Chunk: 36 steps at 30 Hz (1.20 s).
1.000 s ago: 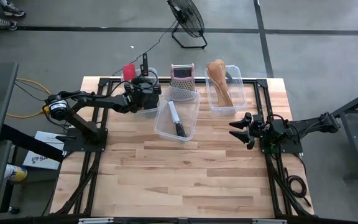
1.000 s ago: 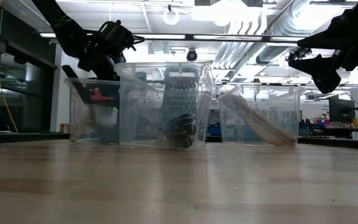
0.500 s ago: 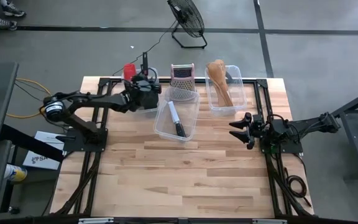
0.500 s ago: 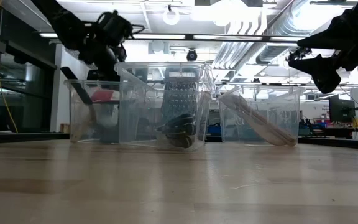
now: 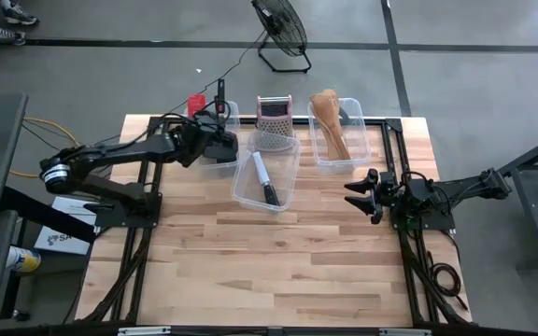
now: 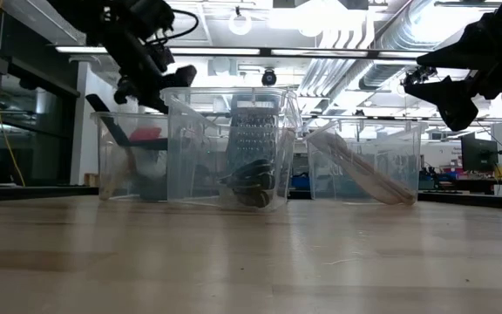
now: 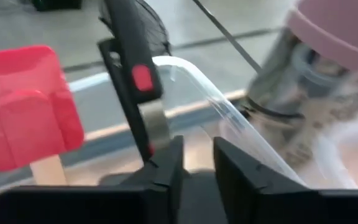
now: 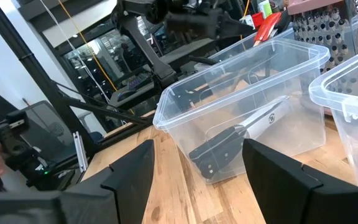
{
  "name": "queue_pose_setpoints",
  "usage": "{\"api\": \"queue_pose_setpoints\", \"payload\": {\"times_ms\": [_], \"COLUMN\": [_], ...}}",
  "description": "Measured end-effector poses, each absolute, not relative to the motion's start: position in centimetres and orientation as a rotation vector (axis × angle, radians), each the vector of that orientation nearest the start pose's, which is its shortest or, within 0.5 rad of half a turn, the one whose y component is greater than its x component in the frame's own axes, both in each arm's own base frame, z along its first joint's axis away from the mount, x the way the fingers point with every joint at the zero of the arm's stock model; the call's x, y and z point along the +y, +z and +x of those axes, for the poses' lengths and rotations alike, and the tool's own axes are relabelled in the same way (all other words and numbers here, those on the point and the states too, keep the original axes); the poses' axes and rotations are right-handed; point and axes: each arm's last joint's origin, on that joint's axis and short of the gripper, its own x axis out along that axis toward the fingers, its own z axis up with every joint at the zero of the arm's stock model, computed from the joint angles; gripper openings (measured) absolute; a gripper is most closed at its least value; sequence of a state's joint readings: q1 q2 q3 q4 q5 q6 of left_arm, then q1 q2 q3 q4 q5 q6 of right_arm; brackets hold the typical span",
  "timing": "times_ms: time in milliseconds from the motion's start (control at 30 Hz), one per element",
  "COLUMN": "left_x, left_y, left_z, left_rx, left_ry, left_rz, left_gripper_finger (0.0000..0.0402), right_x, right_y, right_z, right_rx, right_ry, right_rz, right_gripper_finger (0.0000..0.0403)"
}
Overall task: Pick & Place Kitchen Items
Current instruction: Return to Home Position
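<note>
Kitchen items (image 5: 328,119) are sitting in three clear bins lined along the table's (image 5: 278,271) far edge. The red spatula (image 7: 23,102) and a black spatula (image 7: 132,74) are standing propped in the left bin (image 7: 229,112) toward the far left corner. A black-handled knife (image 5: 265,182) is lying in the middle bin (image 5: 241,191), and pale wooden spoons (image 5: 334,135) are leaning in the right bin (image 5: 361,140). A steel grater (image 5: 274,114) is standing just behind the middle bin. The left gripper (image 7: 197,149) is hovering over the left bin, its fingers showing only a narrow gap and gripping nothing. The right gripper (image 8: 197,149) is hanging near the right edge, fingers spread wide and empty.
</note>
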<state>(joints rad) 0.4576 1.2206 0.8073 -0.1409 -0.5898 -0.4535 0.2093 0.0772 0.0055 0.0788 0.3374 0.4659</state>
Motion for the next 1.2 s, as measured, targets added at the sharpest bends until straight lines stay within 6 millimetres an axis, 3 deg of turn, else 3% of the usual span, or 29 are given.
{"api": "queue_pose_setpoints", "payload": {"times_ms": [167,400,500,800,1067,1200], "left_x": [12.2,13.2,13.9,14.5,14.2,14.5], "left_y": [26.8,25.1,25.2,24.0,23.8,25.2], "left_z": [21.8,21.4,21.2,19.4,19.1,19.6], "left_rx": [0.385,0.529,0.515,0.659,0.713,0.695], "left_ry": [0.995,0.860,0.803,0.831,0.839,0.805], "left_rz": [-0.399,-0.548,-0.607,-0.728,-0.728,-0.708], "left_gripper_finger": [0.0009,0.0001,0.0001,0.0000,0.0000,0.0000], "right_x": [1.2,1.2,1.2,1.2,1.2,1.2], "right_y": [16.7,16.7,16.7,16.7,16.7,16.7], "right_z": [10.0,10.0,10.0,10.0,10.0,10.0], "right_rx": [-0.037,-0.037,-0.037,-0.037,-0.037,-0.037], "right_ry": [-0.124,-0.124,-0.124,-0.124,-0.124,-0.124], "right_rz": [0.467,0.467,0.467,0.467,0.467,0.467], "right_gripper_finger": [0.0236,0.0236,0.0236,0.0236,0.0236,0.0236]}}
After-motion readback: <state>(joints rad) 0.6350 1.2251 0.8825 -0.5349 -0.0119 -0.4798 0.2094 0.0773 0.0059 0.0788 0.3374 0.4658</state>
